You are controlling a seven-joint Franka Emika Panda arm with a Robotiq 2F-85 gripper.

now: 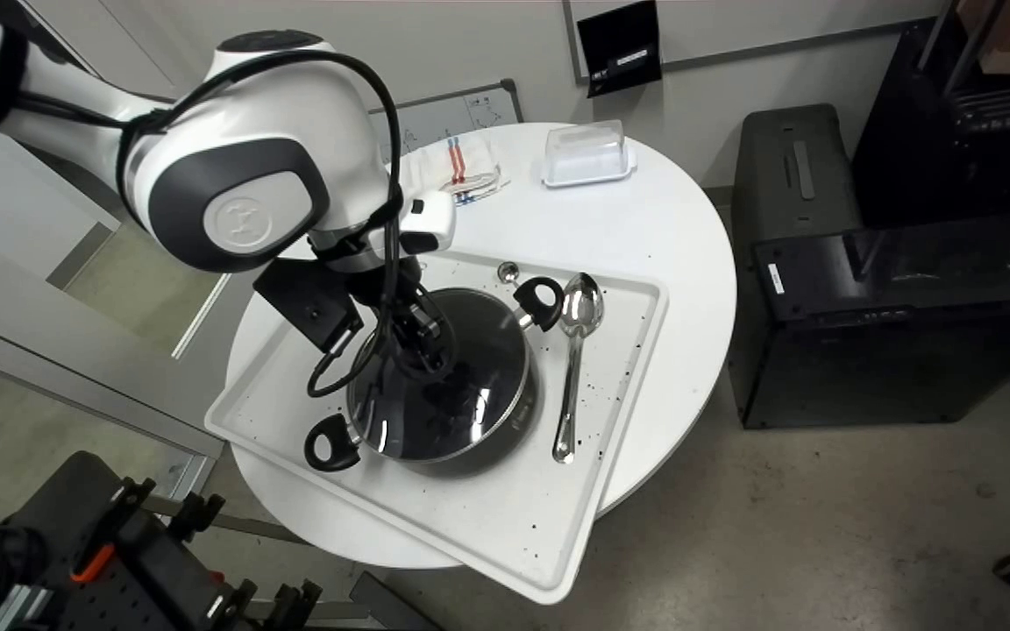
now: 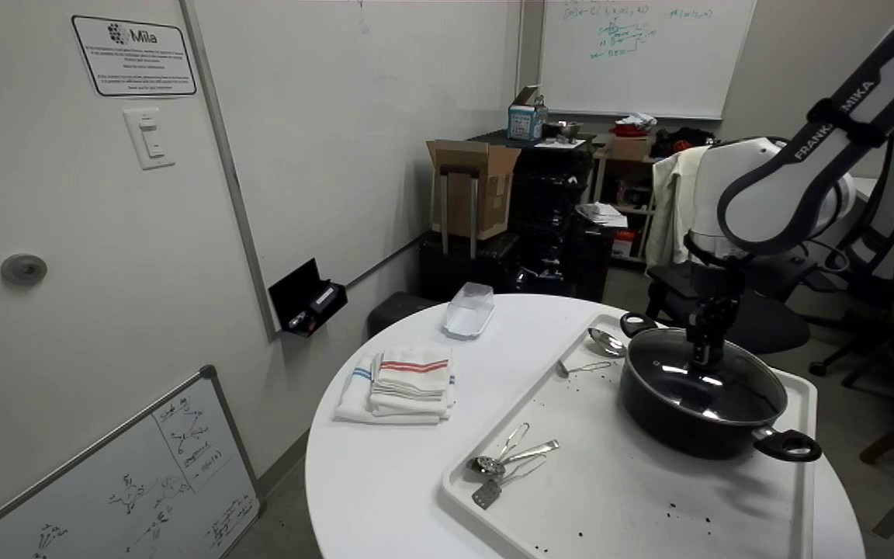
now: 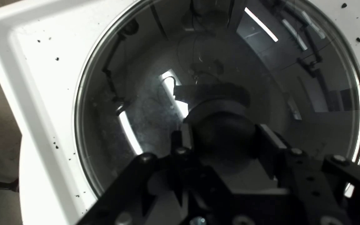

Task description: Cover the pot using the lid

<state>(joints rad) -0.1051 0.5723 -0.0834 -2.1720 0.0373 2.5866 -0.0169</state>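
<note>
The black pot stands on the tray and shows in both exterior views (image 1: 520, 425) (image 2: 668, 427). The clear glass lid (image 2: 664, 373) lies over the pot's mouth, its metal rim appearing level with the pot's rim. The lid (image 3: 136, 90) fills most of the wrist view. My gripper (image 2: 705, 353) points down at the lid's centre. In the wrist view, its fingers (image 3: 225, 137) stand on either side of the dark knob, about half open and opening. The gripper partly hides the lid in an exterior view (image 1: 426, 350).
The white tray (image 1: 505, 535) rests on a round white table (image 1: 689, 254). A large metal spoon (image 1: 572, 368) lies beside the pot. Several small utensils (image 2: 505, 466) lie at a tray corner. Folded towels (image 2: 412, 384) and a clear-topped box (image 2: 470, 310) stand on the table.
</note>
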